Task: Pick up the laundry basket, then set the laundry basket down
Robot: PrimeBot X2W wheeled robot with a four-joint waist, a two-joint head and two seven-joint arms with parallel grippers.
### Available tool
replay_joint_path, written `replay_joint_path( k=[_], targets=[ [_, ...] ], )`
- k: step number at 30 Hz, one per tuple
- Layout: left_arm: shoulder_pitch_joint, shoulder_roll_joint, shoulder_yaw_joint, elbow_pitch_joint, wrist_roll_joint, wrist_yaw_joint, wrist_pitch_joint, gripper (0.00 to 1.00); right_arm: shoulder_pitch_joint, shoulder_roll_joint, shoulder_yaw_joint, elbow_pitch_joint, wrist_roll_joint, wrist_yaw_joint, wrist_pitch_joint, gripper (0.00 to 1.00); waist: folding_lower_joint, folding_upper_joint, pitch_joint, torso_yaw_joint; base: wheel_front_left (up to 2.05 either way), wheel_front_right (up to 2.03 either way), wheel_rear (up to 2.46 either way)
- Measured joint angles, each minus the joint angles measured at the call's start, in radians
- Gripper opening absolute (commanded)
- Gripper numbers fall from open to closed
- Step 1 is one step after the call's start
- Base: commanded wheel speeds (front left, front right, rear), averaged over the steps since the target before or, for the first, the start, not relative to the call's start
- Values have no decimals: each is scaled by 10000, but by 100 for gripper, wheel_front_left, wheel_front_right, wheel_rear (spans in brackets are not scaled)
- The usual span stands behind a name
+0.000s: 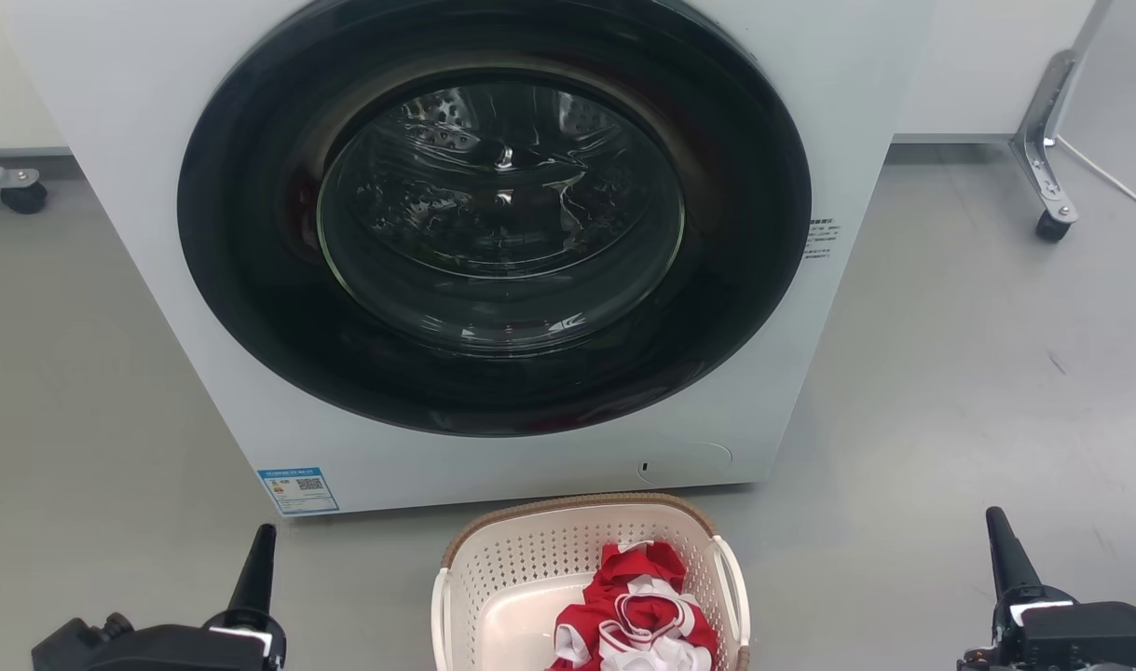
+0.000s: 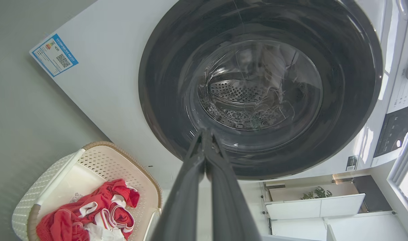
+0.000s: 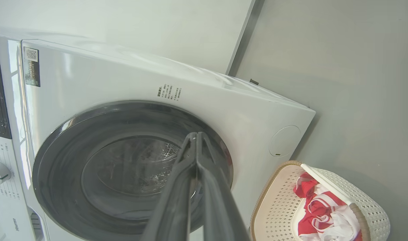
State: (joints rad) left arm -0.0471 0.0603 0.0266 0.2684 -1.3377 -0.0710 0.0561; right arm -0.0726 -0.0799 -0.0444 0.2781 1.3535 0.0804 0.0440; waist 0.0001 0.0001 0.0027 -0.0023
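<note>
Where the grey floor [image 1: 950,373] meets the foot of the washing machine [image 1: 111,121], the laundry basket [image 1: 521,559] stands upright just in front of the machine, below its round door [image 1: 493,214]. Whether the brown rim touches the machine's front panel cannot be told. A white handle runs along each short side of the basket. A crumpled red and white garment [image 1: 642,606] lies inside, bunched in the half away from the machine's blue label [image 1: 297,489], and the pale bottom of the basket is bare in the other half.

The door is shut, and the perforated drum shows through its glass. The blue label is stuck to the machine's lower front corner.

In front of the machine, the left gripper [image 2: 204,134] is on the label side of the basket. Its two dark fingers are pressed together with nothing between them. The right gripper [image 3: 194,135] is on the opposite side, with its fingers likewise closed on each other and empty. Both grippers point towards the machine and are well apart from the basket and its handles.

Beside the machine, on the side away from the label, a metal leg on a castor [image 1: 1047,177] rests on the floor.
</note>
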Motion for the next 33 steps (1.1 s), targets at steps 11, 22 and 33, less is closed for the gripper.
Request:
replay_joint_path(
  k=[11, 22, 33],
  targets=[
    [-156, -79, 362, 148, -1484, -295, 314, 0, -57, 196, -500, 121, 1361, 221, 366, 0, 0, 0, -6, 13, 0, 0, 0],
    [-322, -169, 648, 259, -2617, -523, 570, 0, -188, 347, -886, 203, 2420, 418, 694, 0, 0, 0, -10, 23, 0, 0, 0],
    [-322, -173, 648, 265, -2627, -523, 570, 0, -188, 353, -888, 205, 2422, 426, 692, 0, 0, 0, -10, 23, 0, 0, 0]
  ],
)
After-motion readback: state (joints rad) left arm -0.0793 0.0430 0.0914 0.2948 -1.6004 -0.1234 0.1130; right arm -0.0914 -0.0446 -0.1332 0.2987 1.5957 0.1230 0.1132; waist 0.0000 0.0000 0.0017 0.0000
